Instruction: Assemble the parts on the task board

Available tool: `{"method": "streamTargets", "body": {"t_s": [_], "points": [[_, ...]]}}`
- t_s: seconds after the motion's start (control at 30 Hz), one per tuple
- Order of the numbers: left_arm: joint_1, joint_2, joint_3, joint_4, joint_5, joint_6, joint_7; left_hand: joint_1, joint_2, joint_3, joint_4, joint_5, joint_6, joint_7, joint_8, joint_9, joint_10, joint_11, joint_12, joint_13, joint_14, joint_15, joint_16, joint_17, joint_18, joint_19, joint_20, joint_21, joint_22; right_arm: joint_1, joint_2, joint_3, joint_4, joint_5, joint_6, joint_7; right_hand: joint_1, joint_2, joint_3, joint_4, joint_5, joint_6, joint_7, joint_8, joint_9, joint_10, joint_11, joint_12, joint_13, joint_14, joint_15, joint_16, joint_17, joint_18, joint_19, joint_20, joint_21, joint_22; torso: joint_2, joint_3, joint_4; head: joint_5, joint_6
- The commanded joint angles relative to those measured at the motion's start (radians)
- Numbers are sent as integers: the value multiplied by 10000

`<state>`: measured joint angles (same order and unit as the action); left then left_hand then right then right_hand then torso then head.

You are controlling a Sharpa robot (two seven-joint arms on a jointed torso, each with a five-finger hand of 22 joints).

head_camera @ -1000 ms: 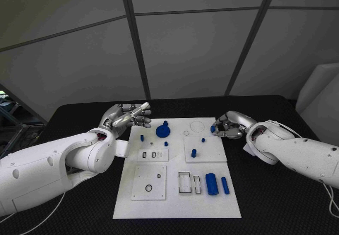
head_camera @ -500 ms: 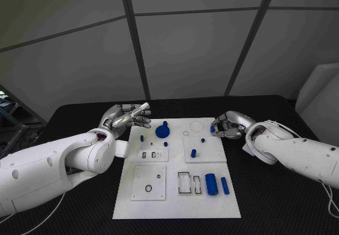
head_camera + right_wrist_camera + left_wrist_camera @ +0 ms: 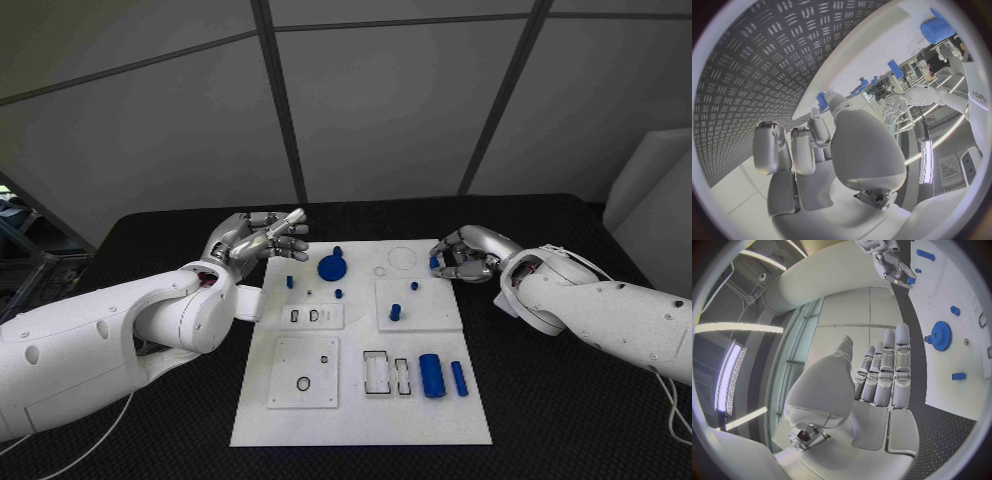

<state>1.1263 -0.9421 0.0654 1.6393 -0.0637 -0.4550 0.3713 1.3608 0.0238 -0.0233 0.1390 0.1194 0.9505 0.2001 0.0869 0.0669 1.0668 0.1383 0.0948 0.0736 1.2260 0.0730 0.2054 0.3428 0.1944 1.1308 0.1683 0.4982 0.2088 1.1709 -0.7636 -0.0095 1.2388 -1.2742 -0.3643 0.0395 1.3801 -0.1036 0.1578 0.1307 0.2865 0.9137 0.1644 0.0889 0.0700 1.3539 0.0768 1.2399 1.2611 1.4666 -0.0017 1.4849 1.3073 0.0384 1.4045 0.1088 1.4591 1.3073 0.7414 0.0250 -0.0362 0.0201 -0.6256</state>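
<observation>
Black worktop [image 3: 159,225] with a ribbed, patterned surface, carrying the white task board [image 3: 361,410] at its middle. On the far half of the task board: a blue gear [image 3: 332,268] near the far left corner, a small upright blue peg [image 3: 338,250] just beyond it, another small blue peg [image 3: 290,282] to its left, and a tiny blue stud [image 3: 338,294] just nearer. At the middle right, a short blue pin [image 3: 395,312] standing on a raised white square plate, with a small blue stud [image 3: 414,286] beyond it. On the near right, a thick blue cylinder [image 3: 431,376] lying beside a thinner blue rod [image 3: 459,378], both just right of two rectangular slots. On the near left, a raised white plate [image 3: 304,372] with an oval opening.

Left hand [image 3: 264,238] held above the worktop just off the far left corner of the task board, empty, fingers stretched out straight and close together, thumb set apart; seen again in the left wrist view [image 3: 879,377], with the gear [image 3: 941,335] on the board beyond the fingertips and nothing between them.

Right hand [image 3: 464,255] at the far right corner of the task board, fingers curled in, pinching a small blue part [image 3: 434,263] at the fingertips over the board's edge. Same part [image 3: 822,100] caught at the fingertips in the right wrist view, with the right hand [image 3: 832,150] bulking in front and most of the board in view above it.
</observation>
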Motion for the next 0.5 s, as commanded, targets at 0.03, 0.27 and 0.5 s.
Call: {"method": "streamTargets", "body": {"t_s": [0.03, 0.27, 0.5], "points": [[10, 4, 5, 0, -32, 113, 33, 54, 60, -12, -50, 46, 46, 30, -36, -3, 48, 40, -44, -10, 32, -5, -55, 14, -123, 39, -18, 41, -12, 16, 4, 4, 5, 61, -90, 154, 45, 82, -59, -6, -40, 282, -32, 194, 72, 102, -41, 136, 83, 709, 20, 16, 1128, 124, 25, 41, -7, 502, 1, 1, -2, -3, -10], [10, 11, 5, -5, -32, 113, 18, 53, 69, -12, -55, 45, 43, 37, -46, -4, 46, 44, -55, -11, 29, -2, -69, 32, -123, 35, -17, 41, -16, 16, 3, 4, 11, 121, 2, 278, 147, 221, 6, -57, -68, 706, -132, 484, 147, 219, -130, 298, 224, 717, -49, 32, 1162, 117, 58, -10, 13, 546, 4, 4, 1, 4, -20], [10, 9, 5, -9, -32, 104, 8, 53, 69, -12, -55, 45, 43, 37, -46, -4, 46, 44, -55, -11, 29, -2, -69, 32, -123, 35, -17, 41, -16, 16, -13, 4, 12, 136, 22, 310, 233, 337, 95, -113, -107, 1023, -234, 661, 187, 287, -215, 383, 301, 727, -117, 50, 1198, 105, 98, -68, 39, 601, 3, 2, 1, -1, -26]]}}
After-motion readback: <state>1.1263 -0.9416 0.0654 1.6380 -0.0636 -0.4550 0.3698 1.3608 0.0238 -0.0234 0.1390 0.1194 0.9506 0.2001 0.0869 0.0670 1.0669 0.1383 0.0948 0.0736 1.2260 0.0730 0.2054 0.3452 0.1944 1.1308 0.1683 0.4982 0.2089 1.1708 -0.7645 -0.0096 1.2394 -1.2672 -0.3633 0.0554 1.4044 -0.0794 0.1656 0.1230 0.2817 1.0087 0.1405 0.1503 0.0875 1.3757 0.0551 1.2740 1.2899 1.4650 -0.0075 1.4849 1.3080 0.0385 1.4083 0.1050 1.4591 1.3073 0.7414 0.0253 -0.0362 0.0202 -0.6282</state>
